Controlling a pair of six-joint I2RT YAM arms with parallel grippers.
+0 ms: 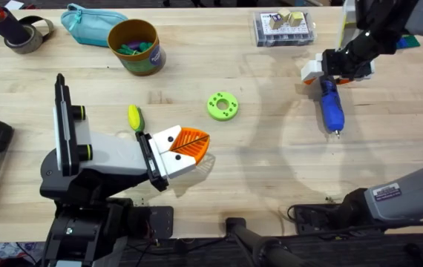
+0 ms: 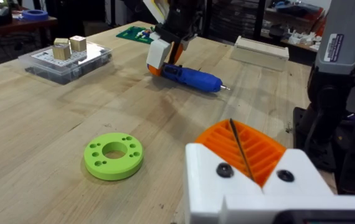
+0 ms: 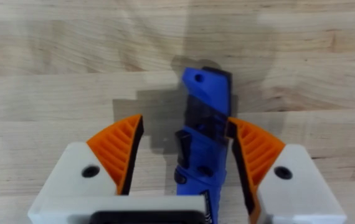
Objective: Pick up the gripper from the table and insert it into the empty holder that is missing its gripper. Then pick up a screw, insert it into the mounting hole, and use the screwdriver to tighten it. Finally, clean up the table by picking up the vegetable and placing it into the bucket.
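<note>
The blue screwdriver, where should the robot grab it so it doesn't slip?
Probably around the thick blue body of the screwdriver, coming down from above with one finger on each long side. It lies flat on the table, and its metal tip is too thin to pinch. The right gripper is open and straddles the body that way, with one pad touching the side.

Bright blue pen-shaped screwdriver (image 1: 332,106) lay flat on light wooden table (image 1: 271,156), yellow green-ended vegetable (image 1: 134,117) near orange bucket (image 1: 134,47).
</note>
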